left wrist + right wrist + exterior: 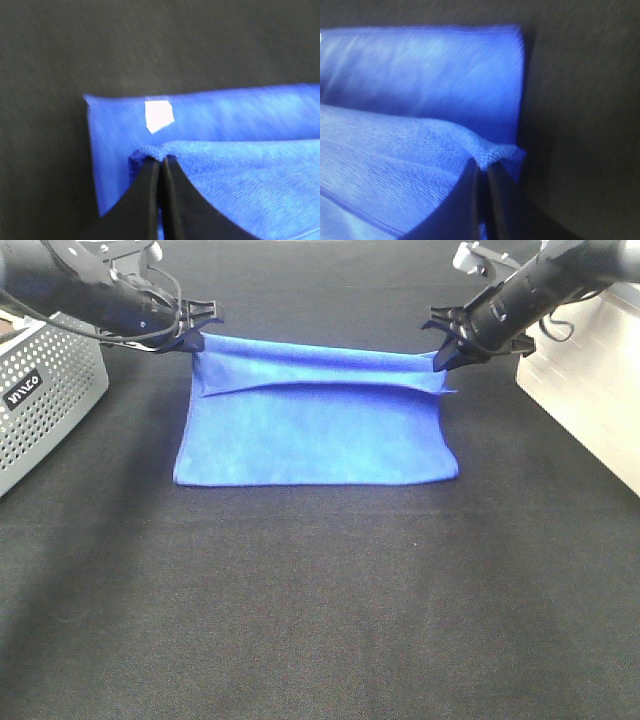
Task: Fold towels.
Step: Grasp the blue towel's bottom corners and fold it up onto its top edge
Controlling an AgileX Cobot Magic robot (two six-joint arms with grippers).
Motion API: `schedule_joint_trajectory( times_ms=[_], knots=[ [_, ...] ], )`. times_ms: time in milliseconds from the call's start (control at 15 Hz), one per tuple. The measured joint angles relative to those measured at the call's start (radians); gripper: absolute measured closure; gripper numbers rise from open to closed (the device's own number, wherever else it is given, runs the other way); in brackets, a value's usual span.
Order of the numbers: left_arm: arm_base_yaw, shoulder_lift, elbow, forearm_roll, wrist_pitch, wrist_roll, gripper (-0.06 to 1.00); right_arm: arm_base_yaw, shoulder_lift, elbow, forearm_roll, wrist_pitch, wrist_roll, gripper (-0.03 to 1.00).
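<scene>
1. Your blue towel (315,430) lies on the black table cloth (320,620), in the far half of the surface, roughly centred between the two arms.
2. The towel's near edge lies flat on the cloth. Its far edge is lifted and pulled into a taut band between the two grippers, with a long crease running across just under that band.
3. Your left gripper (197,337) is at the towel's far left corner. In the left wrist view its black fingers (145,200) are pressed together, with the terry hem of the corner pinched at the tips.
4. Your right gripper (447,353) is at the far right corner. In the right wrist view its fingers (455,210) are closed on that corner the same way, with a small tuft of blue cloth bunched at the tips.
5. In the left wrist view, a lower layer of towel lies flat beneath the lifted layer, with a small white tag (159,116) near its corner.
6. The right wrist view is soft, but the lower layer shows there too, ending in a straight edge against the black cloth.
7. A grey perforated box (45,390) sits at the left edge of the table beside the left arm, apart from the towel.
8. A pale box (590,390) sits at the right edge beside the right arm, also apart from the towel.
</scene>
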Motion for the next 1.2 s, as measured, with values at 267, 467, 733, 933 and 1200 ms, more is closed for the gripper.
schedule_joint_trajectory(
  times_ms=[267, 467, 733, 933, 1200],
  knots=[
    [-0.012, 0.105, -0.082, 0.034, -0.134, 0.0, 0.94, 0.001, 0.11, -0.103, -0.004, -0.035, 0.0, 0.95],
    [-0.042, 0.129, -0.104, 0.047, -0.146, 0.004, 0.73, 0.0, 0.11, -0.106, -0.009, -0.068, 0.008, 0.54],
    [-0.036, 0.107, -0.108, 0.09, -0.023, 0.006, 0.21, -0.001, 0.069, -0.106, -0.016, 0.122, 0.02, 0.23],
    [-0.006, 0.078, -0.11, 0.092, 0.198, -0.015, 0.28, -0.001, 0.025, -0.109, -0.025, 0.235, 0.031, 0.22],
    [0.049, 0.071, -0.102, 0.098, 0.475, -0.18, 0.32, -0.001, 0.02, -0.111, -0.066, 0.4, 0.119, 0.22]
  ],
)
